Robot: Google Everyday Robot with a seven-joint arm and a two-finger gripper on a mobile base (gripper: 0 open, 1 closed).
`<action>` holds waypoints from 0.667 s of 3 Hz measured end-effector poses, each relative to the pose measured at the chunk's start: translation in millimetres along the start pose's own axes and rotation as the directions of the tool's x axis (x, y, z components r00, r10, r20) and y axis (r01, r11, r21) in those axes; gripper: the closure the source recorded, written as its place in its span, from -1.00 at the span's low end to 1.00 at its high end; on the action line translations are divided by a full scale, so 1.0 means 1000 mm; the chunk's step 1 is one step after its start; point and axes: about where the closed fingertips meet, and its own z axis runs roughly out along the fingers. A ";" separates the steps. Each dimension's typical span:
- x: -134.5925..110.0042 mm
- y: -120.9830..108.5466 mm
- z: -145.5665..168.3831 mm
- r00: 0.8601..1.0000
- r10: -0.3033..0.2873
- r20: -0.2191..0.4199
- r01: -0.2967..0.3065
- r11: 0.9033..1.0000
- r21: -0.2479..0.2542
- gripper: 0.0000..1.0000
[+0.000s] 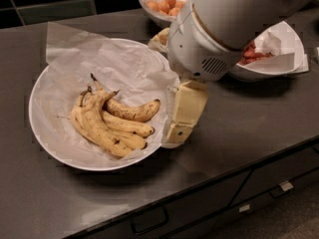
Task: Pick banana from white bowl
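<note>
Approach step: gripper [180, 123] at bowl's [42, 128] 3 o'clock rim, its spread I cannot tell; next, shift toward 9 o'clock over bananas [112, 126].

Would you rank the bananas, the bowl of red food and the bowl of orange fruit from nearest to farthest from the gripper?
1. Bananas, in the white bowl, just left of the gripper.
2. Bowl of red food, back right on the counter.
3. Bowl of orange fruit, farthest back, partly behind the arm.
</note>
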 end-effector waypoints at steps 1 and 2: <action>-0.025 -0.005 0.028 0.993 0.012 0.114 -0.009 1.000 -0.027 -0.86; -0.049 -0.008 0.056 0.969 0.049 0.242 -0.041 0.998 -0.038 -0.76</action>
